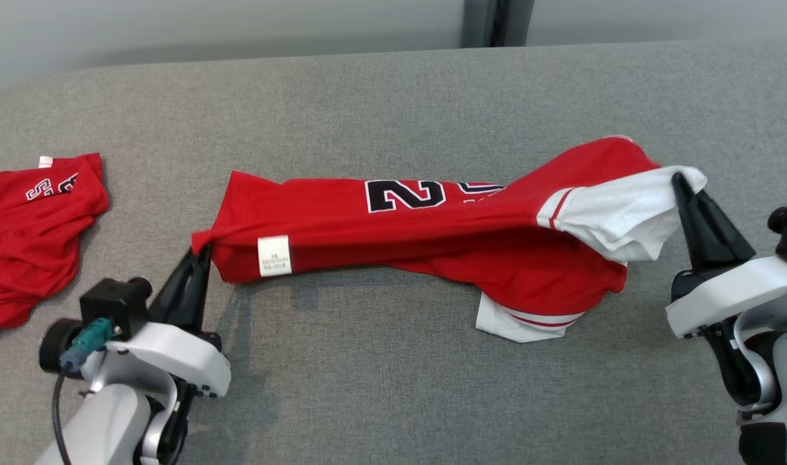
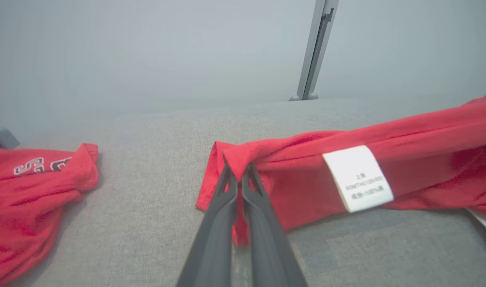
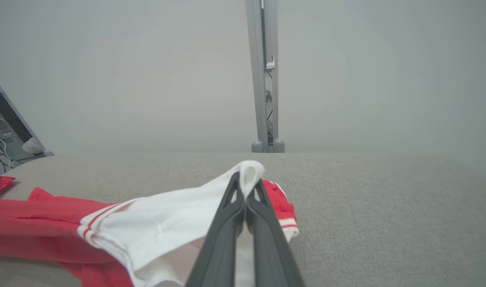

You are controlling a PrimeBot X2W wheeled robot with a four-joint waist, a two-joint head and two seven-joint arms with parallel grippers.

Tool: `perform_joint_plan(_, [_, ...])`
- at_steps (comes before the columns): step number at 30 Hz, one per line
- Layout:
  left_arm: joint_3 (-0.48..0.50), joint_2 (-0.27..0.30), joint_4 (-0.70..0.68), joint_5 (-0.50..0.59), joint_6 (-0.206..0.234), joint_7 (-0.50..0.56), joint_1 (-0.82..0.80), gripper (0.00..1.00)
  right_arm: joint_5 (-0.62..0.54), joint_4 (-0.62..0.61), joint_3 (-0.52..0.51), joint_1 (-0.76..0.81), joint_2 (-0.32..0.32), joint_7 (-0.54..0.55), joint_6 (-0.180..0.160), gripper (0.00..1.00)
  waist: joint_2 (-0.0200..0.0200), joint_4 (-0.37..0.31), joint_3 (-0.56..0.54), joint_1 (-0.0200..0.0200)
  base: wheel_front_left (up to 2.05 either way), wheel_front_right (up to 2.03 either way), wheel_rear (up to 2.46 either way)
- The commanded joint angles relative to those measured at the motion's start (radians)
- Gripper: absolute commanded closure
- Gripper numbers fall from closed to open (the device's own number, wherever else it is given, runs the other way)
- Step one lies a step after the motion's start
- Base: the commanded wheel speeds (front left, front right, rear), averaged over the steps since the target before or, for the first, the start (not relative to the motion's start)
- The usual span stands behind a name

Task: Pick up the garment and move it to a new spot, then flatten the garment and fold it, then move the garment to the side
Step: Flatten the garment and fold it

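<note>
- At the lower left of the head view, the left gripper (image 1: 203,253) is seen shut tight on a gathered red corner of the jersey (image 1: 399,226). In the left wrist view its two dark fingers (image 2: 223,207) are pressed together, with cloth pinched at the tips.
- At the lower right, the right gripper (image 1: 679,182) is clamped narrow on the edge of the white sleeve (image 1: 616,206). A fold of that sleeve is shown bulging above the fingertips in the right wrist view.
- Between the two grippers the jersey is held stretched across the middle of the grey fabric-covered table (image 1: 393,387). Both ends are lifted, and the lower folds are rested on the surface toward the right, where a second white sleeve (image 1: 519,323) with red stripes is tucked beneath.
- A white care label (image 1: 274,256) is displayed near the left end, and a black numeral 2 (image 1: 403,194) outlined in white is shown on the upper face.
- Well apart to the left, another red garment (image 1: 25,239) with lettering is seen crumpled at the table's edge.
- Beyond the table, a pale wall (image 1: 238,26) and a grey metal post (image 1: 493,22) are seen.
</note>
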Motion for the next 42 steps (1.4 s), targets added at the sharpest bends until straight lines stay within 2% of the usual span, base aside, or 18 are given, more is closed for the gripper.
perform_joint_plan(1, [0.016,0.031,-0.049,0.016,0.016,0.007,-0.032,1.0,-0.005,-0.042,-0.019,-0.012,-0.008,-0.001,0.0,1.0,0.0,-0.002,-0.024,0.0,0.0,0.0,0.0])
perform_joint_plan(8, [0.063,0.122,-0.269,0.048,0.037,0.063,-0.126,1.0,-0.015,-0.234,-0.085,-0.061,-0.018,0.038,0.0,1.0,0.0,-0.005,-0.078,0.0,0.0,0.0,0.0])
perform_joint_plan(17, [0.135,0.181,-0.512,0.076,0.063,0.109,-0.277,1.0,-0.028,-0.465,-0.145,-0.181,-0.063,0.113,0.0,1.0,0.0,-0.021,-0.143,0.0,0.0,0.0,0.0])
perform_joint_plan(25, [0.148,0.201,-0.576,0.085,0.079,0.151,-0.33,1.0,-0.024,-0.519,-0.145,-0.22,-0.064,0.176,0.0,1.0,0.0,-0.034,-0.149,0.0,0.0,0.0,0.0])
perform_joint_plan(30, [0.142,0.189,-0.535,0.06,0.052,0.153,-0.365,1.0,0.009,-0.452,-0.119,-0.274,-0.062,0.187,0.0,1.0,0.0,-0.046,-0.113,0.0,0.0,0.0,0.0])
perform_joint_plan(33, [0.127,0.166,-0.465,0.03,0.016,0.151,-0.409,1.0,0.035,-0.366,-0.091,-0.36,-0.074,0.172,0.0,1.0,0.0,-0.046,-0.08,0.0,0.0,0.0,0.0])
perform_joint_plan(38, [0.091,0.109,-0.264,0.007,-0.071,0.142,-0.575,1.0,0.062,-0.147,-0.032,-0.593,-0.1,0.117,0.0,1.0,0.0,-0.036,-0.008,0.0,0.0,0.0,0.0])
perform_joint_plan(40, [0.062,0.096,-0.161,0.039,-0.105,0.134,-0.664,1.0,0.056,-0.05,0.002,-0.707,-0.111,0.069,0.0,1.0,0.0,-0.029,0.019,0.0,0.0,0.0,0.0])
perform_joint_plan(42, [0.045,0.06,-0.058,0.042,-0.137,0.119,-0.751,1.0,0.059,0.054,0.035,-0.818,-0.106,0.009,0.0,1.0,0.0,-0.024,0.043,0.0,0.0,0.0,0.0])
